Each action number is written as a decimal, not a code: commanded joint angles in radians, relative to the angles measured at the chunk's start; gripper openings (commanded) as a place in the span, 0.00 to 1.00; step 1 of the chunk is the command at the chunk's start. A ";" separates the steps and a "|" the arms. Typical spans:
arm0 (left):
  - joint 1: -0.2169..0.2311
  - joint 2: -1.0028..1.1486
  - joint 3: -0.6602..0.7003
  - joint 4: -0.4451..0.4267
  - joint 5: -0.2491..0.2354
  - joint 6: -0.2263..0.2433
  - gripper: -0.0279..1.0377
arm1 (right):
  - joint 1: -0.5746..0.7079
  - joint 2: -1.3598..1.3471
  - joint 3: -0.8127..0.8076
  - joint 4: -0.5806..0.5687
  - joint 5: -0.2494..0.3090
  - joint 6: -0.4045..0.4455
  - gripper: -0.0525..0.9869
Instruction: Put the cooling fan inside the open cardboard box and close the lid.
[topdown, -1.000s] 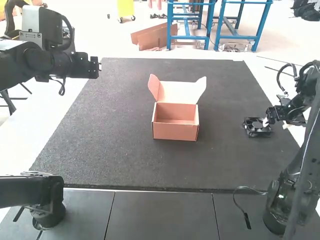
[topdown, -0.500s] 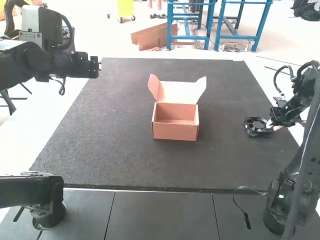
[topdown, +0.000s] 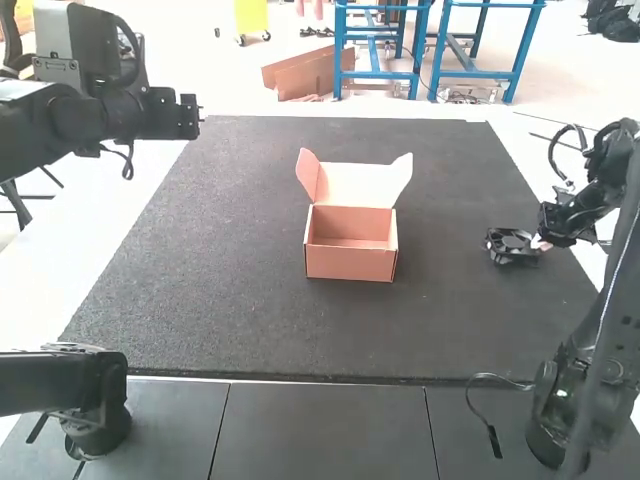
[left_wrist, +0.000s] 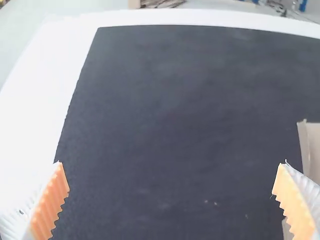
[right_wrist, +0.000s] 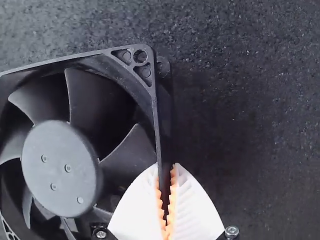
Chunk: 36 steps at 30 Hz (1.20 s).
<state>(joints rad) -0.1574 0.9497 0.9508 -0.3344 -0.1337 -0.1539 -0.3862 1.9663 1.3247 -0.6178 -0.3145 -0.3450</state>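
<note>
The pick-up looks to be in hand: the right fingers (right_wrist: 145, 210) are clamped on the frame edge of the fan (right_wrist: 75, 165), which lies on the desk (topdown: 200, 260) well right of the open box (topdown: 350, 245). The left fingers (left_wrist: 47, 200) stand wide apart. Next, the fan likely needs lifting and carrying over the box.

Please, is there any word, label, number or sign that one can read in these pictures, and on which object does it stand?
None can be read: the open brown cardboard box, the black square plastic cooling fan and the black mat bear no visible print.

Black tubular arms (topdown: 80, 120) carry looping cables (topdown: 572, 140); white ribbed fingers (right_wrist: 137, 210) have orange toothed pads (left_wrist: 48, 205).
</note>
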 joint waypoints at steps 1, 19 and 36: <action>0.010 -0.026 -0.015 0.052 0.034 0.011 0.93 | 0.030 -0.178 0.056 -0.040 -0.132 0.100 0.03; 0.009 -0.078 -0.099 0.044 0.046 0.033 0.93 | 0.546 -0.564 0.064 -0.115 0.253 0.729 0.05; 0.010 -0.216 -0.153 -0.049 -0.006 0.100 0.94 | 0.876 -0.472 -0.087 0.079 0.345 0.847 0.05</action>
<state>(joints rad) -0.1570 0.7444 0.7998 -0.3870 -0.1310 -0.0673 0.4778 1.4811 1.2583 -0.5663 0.0166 0.4751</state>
